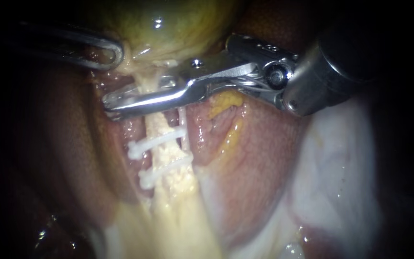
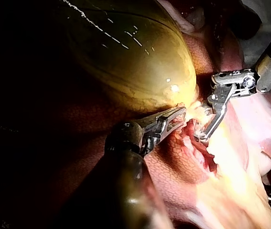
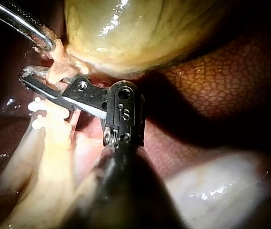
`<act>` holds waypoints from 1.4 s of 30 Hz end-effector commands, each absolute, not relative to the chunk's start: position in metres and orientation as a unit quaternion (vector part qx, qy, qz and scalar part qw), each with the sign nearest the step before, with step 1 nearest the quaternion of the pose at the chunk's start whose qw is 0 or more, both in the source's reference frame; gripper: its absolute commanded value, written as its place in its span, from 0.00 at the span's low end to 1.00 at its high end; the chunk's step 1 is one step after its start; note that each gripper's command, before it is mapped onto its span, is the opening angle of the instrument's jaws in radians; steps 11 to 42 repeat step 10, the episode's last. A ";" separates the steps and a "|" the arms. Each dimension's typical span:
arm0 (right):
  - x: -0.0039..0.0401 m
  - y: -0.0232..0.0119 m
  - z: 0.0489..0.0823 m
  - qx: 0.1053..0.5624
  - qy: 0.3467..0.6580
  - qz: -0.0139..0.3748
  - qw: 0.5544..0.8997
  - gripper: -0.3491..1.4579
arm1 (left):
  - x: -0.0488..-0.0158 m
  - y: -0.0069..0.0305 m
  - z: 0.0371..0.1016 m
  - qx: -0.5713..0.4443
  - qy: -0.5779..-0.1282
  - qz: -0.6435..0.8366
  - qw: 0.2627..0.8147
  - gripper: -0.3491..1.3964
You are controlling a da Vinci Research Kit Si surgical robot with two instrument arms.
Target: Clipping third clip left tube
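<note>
Steel right instrument (image 1: 116,101) across pale yellow left tube (image 1: 158,123).
Its jaws clamp it above two white clips (image 1: 140,146); left instrument (image 1: 113,52) jaws pinch the green-yellow gallbladder (image 1: 168,24).

quick count: one gallbladder (image 1: 168,24), left instrument (image 1: 114,52) plus right instrument (image 1: 116,101) at it, two clips (image 1: 156,141) on one tube (image 1: 161,125) below.

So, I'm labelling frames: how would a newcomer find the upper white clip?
Start at the yellow-green gallbladder and follow the pale tube down past the right instrument. Two white clips cross it; the upper clip lies nearer the instrument than the lower clip.
</note>
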State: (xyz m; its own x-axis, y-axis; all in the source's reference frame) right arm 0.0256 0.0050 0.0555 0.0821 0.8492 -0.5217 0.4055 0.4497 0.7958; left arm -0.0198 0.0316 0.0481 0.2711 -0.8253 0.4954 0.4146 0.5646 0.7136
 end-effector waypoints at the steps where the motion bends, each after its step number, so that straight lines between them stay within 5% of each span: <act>1: 0.0257 0.0050 0.0556 0.485 0.647 0.200 0.553 0.00 | -0.0198 0.0315 0.0481 0.230 -0.447 -0.406 0.763 0.00; 42: 0.0257 0.0047 0.0560 0.486 0.646 0.200 0.554 0.00 | -0.0198 0.0315 0.0481 0.230 -0.447 -0.406 0.763 0.00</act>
